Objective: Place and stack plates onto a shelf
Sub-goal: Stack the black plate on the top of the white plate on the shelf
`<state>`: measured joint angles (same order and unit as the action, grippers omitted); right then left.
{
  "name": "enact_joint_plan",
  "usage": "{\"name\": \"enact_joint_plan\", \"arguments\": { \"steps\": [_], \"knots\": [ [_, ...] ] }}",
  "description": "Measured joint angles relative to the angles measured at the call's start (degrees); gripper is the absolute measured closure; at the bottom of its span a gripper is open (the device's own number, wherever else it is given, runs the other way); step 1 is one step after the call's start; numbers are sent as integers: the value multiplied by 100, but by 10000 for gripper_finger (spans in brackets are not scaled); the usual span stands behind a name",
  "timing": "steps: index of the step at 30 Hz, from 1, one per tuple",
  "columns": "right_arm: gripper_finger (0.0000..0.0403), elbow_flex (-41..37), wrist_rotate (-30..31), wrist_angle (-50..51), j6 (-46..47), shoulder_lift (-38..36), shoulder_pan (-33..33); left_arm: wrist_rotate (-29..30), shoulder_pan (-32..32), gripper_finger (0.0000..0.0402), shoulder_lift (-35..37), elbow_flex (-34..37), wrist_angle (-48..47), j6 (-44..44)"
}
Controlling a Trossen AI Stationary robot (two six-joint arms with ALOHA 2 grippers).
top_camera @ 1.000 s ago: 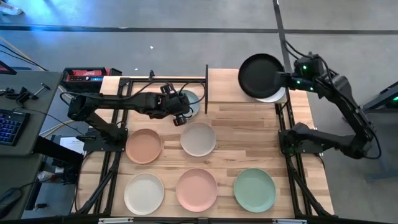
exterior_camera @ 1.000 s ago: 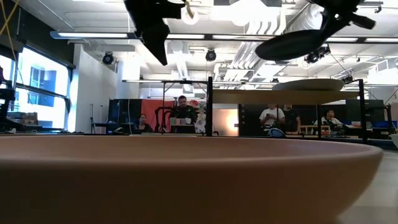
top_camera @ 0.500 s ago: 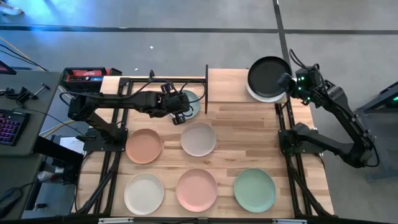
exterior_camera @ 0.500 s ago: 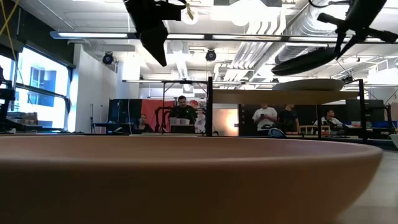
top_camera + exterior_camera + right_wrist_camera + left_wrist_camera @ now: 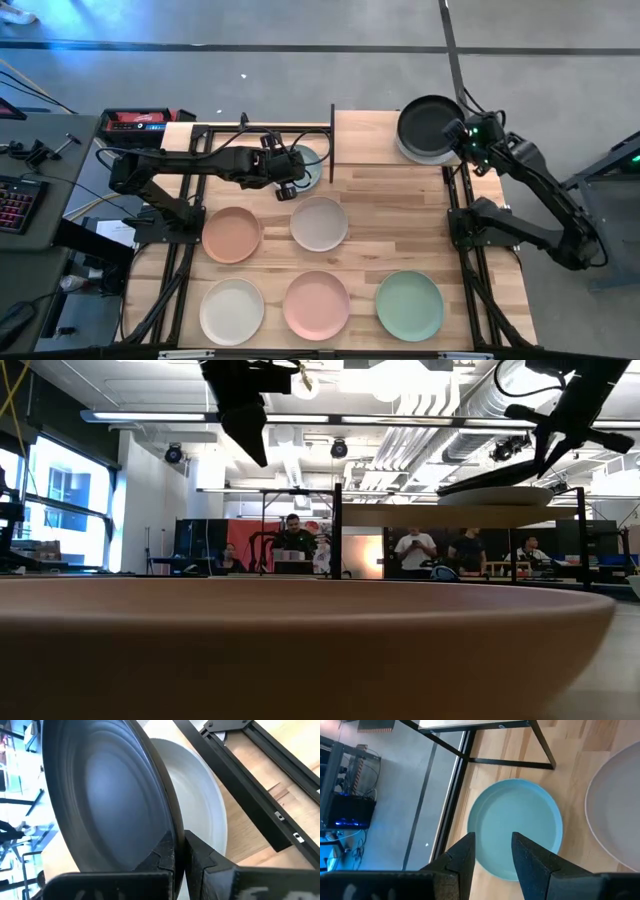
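Eight round plates are seen from above on a slatted wooden desk [image 5: 400, 240], with two dark robot arms reaching in from either side. At the far right corner, a small raised shelf [image 5: 365, 135] of light wood on thin black posts carries a pale white plate [image 5: 200, 815]. A black plate [image 5: 430, 122] is held just over it by the right pincer [image 5: 462, 133], whose fingers are pressed together on the plate's rim. In the low view the black plate [image 5: 490, 484] is tilted, its far edge nearly touching the white one, apparently so that it can be lowered into a neat stack.

On the left, the left pincer [image 5: 287, 178] hovers above a light blue plate [image 5: 515, 827] that lies on the desk beside the shelf's black post. Its fingers [image 5: 465, 862] are spread apart and nothing is held; they appear to be lined up over the near rim, likely in readiness for picking this plate up next.

Five more plates lie flat and apart on the desk, still to be shelved: a terracotta orange plate [image 5: 232, 234] and a beige-grey plate [image 5: 319, 223] in the middle row, then a cream plate [image 5: 231, 311], a pink plate [image 5: 316, 304] and a mint green plate [image 5: 409, 305] along the near edge.
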<state>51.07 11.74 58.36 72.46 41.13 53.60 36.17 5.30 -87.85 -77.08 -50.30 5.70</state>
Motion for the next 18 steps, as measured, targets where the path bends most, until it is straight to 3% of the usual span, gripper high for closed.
{"name": "enact_joint_plan", "arguments": {
  "steps": [18],
  "knots": [
    [403, 2, -102, 108, -32, 351, -1, -2, 0, 284, 0, 0, 51, -5]
  ]
}}
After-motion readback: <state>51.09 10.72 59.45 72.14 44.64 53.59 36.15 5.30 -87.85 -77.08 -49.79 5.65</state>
